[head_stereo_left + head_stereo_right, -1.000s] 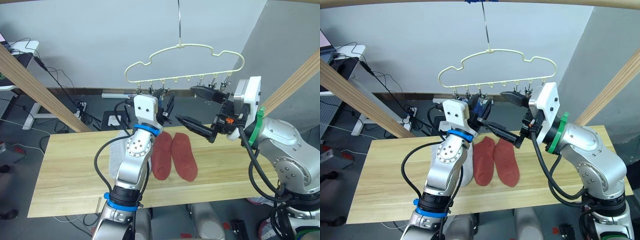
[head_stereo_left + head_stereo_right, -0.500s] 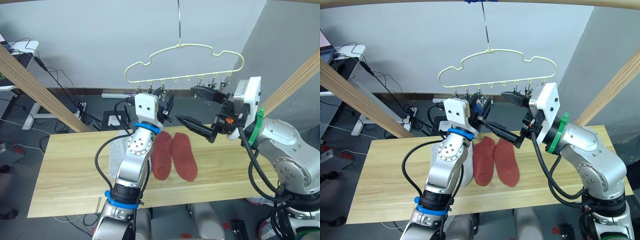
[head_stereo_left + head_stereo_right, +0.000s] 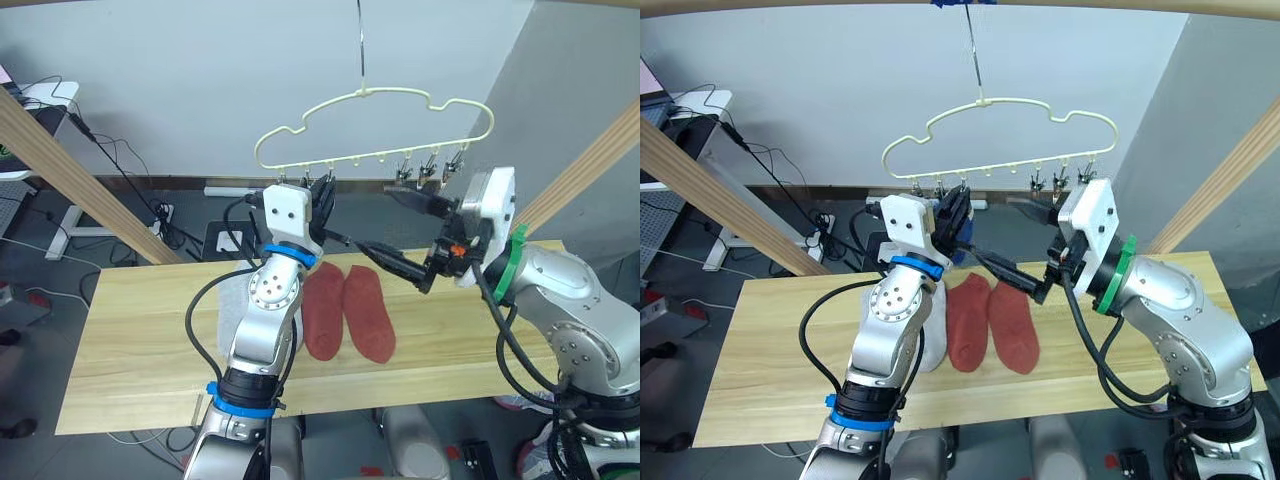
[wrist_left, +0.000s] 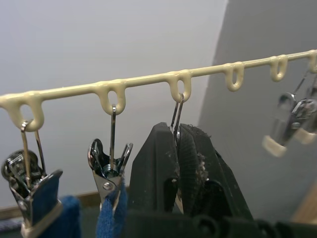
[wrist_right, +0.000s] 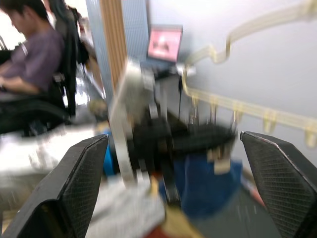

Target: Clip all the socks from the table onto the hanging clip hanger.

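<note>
Left eye view: clip hanger [image 3: 375, 125] hung at upper centre of the frame, lower bar running left to right. Left gripper [image 3: 322, 192] raised to the bar's left end, pressed in among the clips there. Right gripper [image 3: 405, 232] at centre right, fingers spread wide and empty, one near the right-hand clips, the other reaching toward centre frame. Below, on the table [image 3: 130, 350], two red socks [image 3: 347, 312] side by side at centre, long axes running toward the camera; a grey sock [image 3: 235, 305] just left of them, mostly hidden behind the left arm.

Right eye view: same arrangement, with blue fabric visible behind the left gripper's fingers.

Left wrist view: black fingers [image 4: 161, 171] closed together around a clip's [image 4: 177, 116] wire stem under the third loop of the bar (no sock seen between them). Two blue socks [image 4: 106, 223] already pinched in the two clips at lower left of the frame; spare clips at the right edge.

Right wrist view: two wide-set finger pads [image 5: 81, 183] at the lower corners, nothing between them; blurred hanger bar at upper right; a seated person [image 5: 29, 64] at upper left.

Judged next: red socks lie below and between both grippers, the open right one the freer to fetch them.
</note>
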You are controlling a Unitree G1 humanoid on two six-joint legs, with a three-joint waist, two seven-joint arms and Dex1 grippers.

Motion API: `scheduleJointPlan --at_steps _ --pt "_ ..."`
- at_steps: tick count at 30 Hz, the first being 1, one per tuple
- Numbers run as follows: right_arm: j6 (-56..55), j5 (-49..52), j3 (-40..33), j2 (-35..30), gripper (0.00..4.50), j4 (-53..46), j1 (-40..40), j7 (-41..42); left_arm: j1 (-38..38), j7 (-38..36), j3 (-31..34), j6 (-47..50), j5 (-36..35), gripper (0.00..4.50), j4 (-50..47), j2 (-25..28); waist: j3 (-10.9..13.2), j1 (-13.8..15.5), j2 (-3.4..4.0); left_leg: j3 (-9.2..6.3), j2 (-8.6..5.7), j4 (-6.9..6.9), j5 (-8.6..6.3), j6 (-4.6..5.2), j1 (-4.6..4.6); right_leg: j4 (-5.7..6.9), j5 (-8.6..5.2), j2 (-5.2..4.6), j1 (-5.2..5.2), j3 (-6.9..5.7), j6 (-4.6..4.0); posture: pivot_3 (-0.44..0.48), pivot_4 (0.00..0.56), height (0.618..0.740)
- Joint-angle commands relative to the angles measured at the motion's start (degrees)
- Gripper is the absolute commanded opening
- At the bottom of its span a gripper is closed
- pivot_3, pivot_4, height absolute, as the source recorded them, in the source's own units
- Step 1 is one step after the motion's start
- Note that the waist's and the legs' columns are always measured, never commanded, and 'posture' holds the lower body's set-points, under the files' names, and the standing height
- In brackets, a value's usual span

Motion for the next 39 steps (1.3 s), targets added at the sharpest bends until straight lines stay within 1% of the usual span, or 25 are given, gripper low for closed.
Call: scheduleJointPlan --at_steps 1,3,5,6,7,8,9,10,11,12,15,17,20,23,24,29,30,31,33,34,37,39 --pt "0.4 -6.2 3.7 -0.2 4.50 4.3 1.4 -2.5 0.4 -4.4 2.2 11.9 -7.5 0.01 -6.3 2.3 0.0 0.0 0.00 0.00 0.00 0.00 0.00 0.00 0.01 0.01 0.00 0.00 0.00 0.01 0.00 -0.178 0.299 0.740" --pt "0.6 -8.5 5.0 0.1 4.50 6.3 1.5 -3.2 0.0 -5.6 3.2 16.8 -10.5 0.01 -8.2 3.7 0.0 -0.2 0.00 0.06 0.02 0.00 0.01 0.01 0.09 0.06 0.00 0.01 0.00 0.06 0.00 -0.171 0.301 0.740" --pt "-0.5 -11.3 8.0 0.3 4.50 9.1 1.2 -2.2 -0.7 -7.1 5.2 23.1 -14.8 0.01 -9.7 5.6 0.0 -0.2 0.00 0.07 0.03 -0.02 0.04 0.06 0.16 0.10 0.01 0.04 0.01 0.06 -0.01 -0.171 0.301 0.740" --pt "-2.1 -13.5 10.4 1.9 4.50 13.4 0.4 -2.2 -1.7 -8.6 7.9 29.2 -19.2 0.01 -10.1 7.5 0.0 -0.2 0.00 0.07 0.05 -0.02 0.04 0.06 0.19 0.09 0.01 0.06 0.05 0.06 0.00 -0.160 0.304 0.740" --pt "-5.3 -17.2 14.1 4.5 4.50 20.2 -1.4 -2.5 -3.2 -11.0 10.8 36.1 -23.9 0.01 -9.6 10.8 0.0 -0.5 -0.09 0.07 0.06 -0.03 0.04 0.07 0.25 0.09 0.00 0.08 0.10 0.07 0.02 -0.155 0.305 0.740" --pt "-7.8 -20.0 16.5 6.5 4.50 25.1 -2.6 -2.7 -4.4 -12.5 12.8 41.0 -27.3 0.01 -9.2 13.1 -0.1 -1.0 -0.20 0.10 0.14 -0.04 0.04 0.07 0.39 0.07 -0.08 0.15 0.21 0.08 0.18 -0.155 0.305 0.740" --pt "-11.1 -23.2 19.3 9.3 4.50 32.1 -4.6 -2.8 -5.5 -14.7 14.4 45.4 -30.8 0.01 -8.3 16.1 0.0 -1.3 -0.16 0.11 0.25 -0.05 0.04 0.07 0.52 0.06 -0.03 0.26 0.33 0.08 0.16 -0.150 0.306 0.740" --pt "-13.5 -25.3 20.8 11.2 4.50 36.6 -5.8 -2.6 -6.3 -15.9 15.2 47.9 -32.9 0.01 -7.6 18.0 0.0 -1.8 -0.16 0.14 0.29 -0.11 0.05 0.07 0.70 0.05 -0.01 0.30 0.46 0.10 0.15 -0.150 0.306 0.740" --pt "-15.9 -26.7 21.6 13.4 4.50 41.5 -7.2 -2.3 -7.0 -16.2 16.5 50.2 -34.6 0.01 -6.6 19.1 0.0 -1.9 -0.14 0.18 0.38 -0.19 0.05 0.07 1.01 0.02 -0.03 0.38 0.75 0.12 0.13 -0.149 0.306 0.740" --pt "-18.0 -28.5 22.5 15.3 4.50 46.5 -8.7 -2.5 -7.6 -16.3 17.5 52.2 -36.1 0.01 -5.5 20.0 0.0 -1.9 -0.12 0.17 0.47 -0.22 0.05 0.07 1.10 -0.02 -0.04 0.48 0.82 0.13 0.12 -0.149 0.306 0.740" --pt "-21.6 -32.1 23.4 18.3 4.50 55.9 -11.4 -2.1 -8.5 -16.2 18.2 54.7 -38.2 0.01 -4.9 21.5 0.0 -1.6 -0.12 0.17 0.63 -0.23 0.04 0.06 1.02 -0.09 -0.03 0.62 0.80 0.14 0.11 -0.129 0.305 0.740" --pt "-24.2 -34.7 23.9 19.1 4.50 61.1 -12.8 -2.1 -8.8 -16.0 18.2 55.4 -39.1 0.01 -5.3 22.0 0.0 -1.4 -0.12 0.17 0.72 -0.23 0.02 0.02 1.00 -0.18 -0.01 0.71 0.81 0.14 0.07 -0.118 0.305 0.740" --pt "-25.9 -36.9 23.3 19.5 4.50 66.3 -14.0 -1.3 -8.7 -15.6 18.3 56.5 -41.2 0.01 -6.5 22.4 0.0 -1.3 -0.12 0.17 0.76 -0.24 -0.02 -0.05 1.00 -0.19 0.11 0.74 0.81 0.14 -0.12 -0.112 0.307 0.740" --pt "-26.4 -37.5 22.5 19.4 3.91 67.4 -13.9 -0.1 -8.2 -14.5 18.9 57.1 -42.6 0.00 -7.2 22.3 0.0 -1.3 -0.11 0.18 0.78 -0.24 -0.05 -0.09 1.03 -0.20 0.10 0.75 0.82 0.17 -0.11 -0.107 0.306 0.740" --pt "-26.6 -37.7 22.3 19.1 3.60 66.9 -13.5 0.5 -8.1 -14.3 18.9 57.1 -42.8 0.00 -7.2 22.3 0.0 -1.3 -0.11 0.18 0.78 -0.24 -0.05 -0.09 1.05 -0.20 0.09 0.76 0.83 0.17 -0.09 -0.107 0.306 0.740" --pt "-27.3 -38.6 21.6 18.2 1.77 64.3 -11.6 2.2 -7.6 -13.4 18.8 56.9 -44.1 0.00 -7.3 22.7 0.0 -1.3 -0.11 0.18 0.80 -0.24 -0.04 -0.09 1.13 -0.20 0.01 0.80 0.91 0.20 0.05 -0.104 0.302 0.740" --pt "-28.7 -39.3 21.6 17.0 1.43 62.4 -10.4 2.3 -7.6 -12.7 19.5 57.3 -44.9 0.00 -6.9 22.1 -0.1 -1.2 -0.09 0.19 0.80 -0.24 -0.04 -0.09 1.14 -0.20 0.01 0.80 0.92 0.20 0.04 -0.103 0.299 0.740" --pt "-29.7 -39.8 21.7 16.2 0.97 60.9 -9.5 2.4 -7.6 -12.1 20.0 57.6 -45.5 0.00 -6.7 21.7 -0.1 -1.2 -0.09 0.19 0.80 -0.24 -0.04 -0.10 1.16 -0.20 0.01 0.80 0.93 0.21 0.04 -0.103 0.299 0.740" --pt "-30.0 -39.5 20.7 14.3 0.28 55.9 -7.4 3.6 -7.7 -11.0 21.2 58.7 -47.0 0.00 -5.8 21.1 -0.1 -1.1 -0.09 0.19 0.80 -0.24 -0.04 -0.10 1.13 -0.22 0.01 0.80 0.94 0.20 0.05 -0.105 0.296 0.740" --pt "-28.9 -38.6 19.6 13.4 0.03 52.6 -6.4 4.3 -7.7 -10.4 22.0 59.3 -47.9 0.00 -5.3 20.7 -0.1 -1.0 -0.09 0.19 0.80 -0.24 -0.05 -0.10 1.13 -0.24 0.01 0.80 0.94 0.21 0.05 -0.105 0.296 0.740" --pt "-26.9 -36.3 16.4 10.9 0.03 42.9 -3.6 6.3 -8.1 -8.9 23.7 60.9 -50.1 0.00 -3.7 19.8 -0.1 -1.0 -0.09 0.21 0.80 -0.23 -0.05 -0.11 1.09 -0.28 0.01 0.80 0.91 0.22 0.05 -0.105 0.296 0.740" --pt "-24.3 -33.0 13.7 10.0 0.03 34.5 -1.8 7.7 -8.4 -7.2 25.2 62.5 -51.8 0.00 -2.1 18.8 -0.1 -1.1 -0.09 0.23 0.81 -0.24 -0.06 -0.12 1.10 -0.27 0.01 0.81 0.90 0.24 0.05 -0.114 0.293 0.740"
